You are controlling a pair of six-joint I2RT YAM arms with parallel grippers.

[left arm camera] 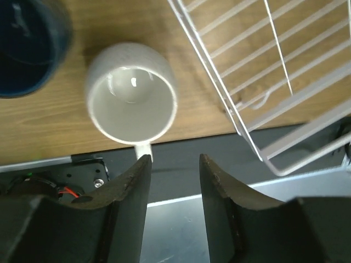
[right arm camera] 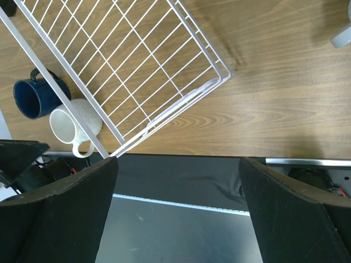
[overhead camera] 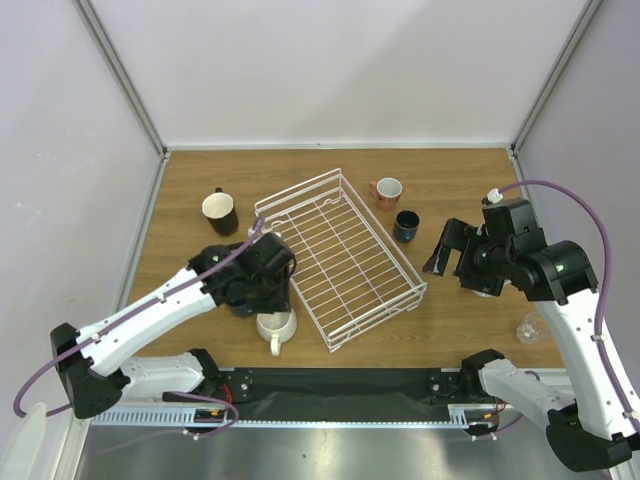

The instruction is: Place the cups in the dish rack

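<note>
At least 6 mugs stood on the wooden table [overhead camera: 470, 180], one of them pale and mostly hidden under the right gripper, all outside the white wire dish rack [overhead camera: 340, 260], which lay diagonally across the middle of the table. The cream-white mug [overhead camera: 275, 325] sat just beside the rack's near-left side, close to the table's front edge, with its handle pointing toward that edge. The navy blue mug [right arm camera: 35, 98] stood just beside it on the left, largely covered by the left arm in the top view. A black mug with a white inside [overhead camera: 219, 211] stood off the rack's far-left corner. Beyond the rack's right side were 2 more, near each other: a salmon-pink mug [overhead camera: 387, 191] and, nearer the arms, a dark navy mug [overhead camera: 407, 226].

The left gripper [left arm camera: 173, 181] hung above the cream-white mug, its fingers narrowly parted with nothing between them. The right gripper [right arm camera: 178, 192] was held over the table to the right of the rack, jaws spread wide and gripping nothing.

Near the right front of the table lay 1 small pale object [overhead camera: 530, 328] — too blurred to tell whether it was a cup.
</note>
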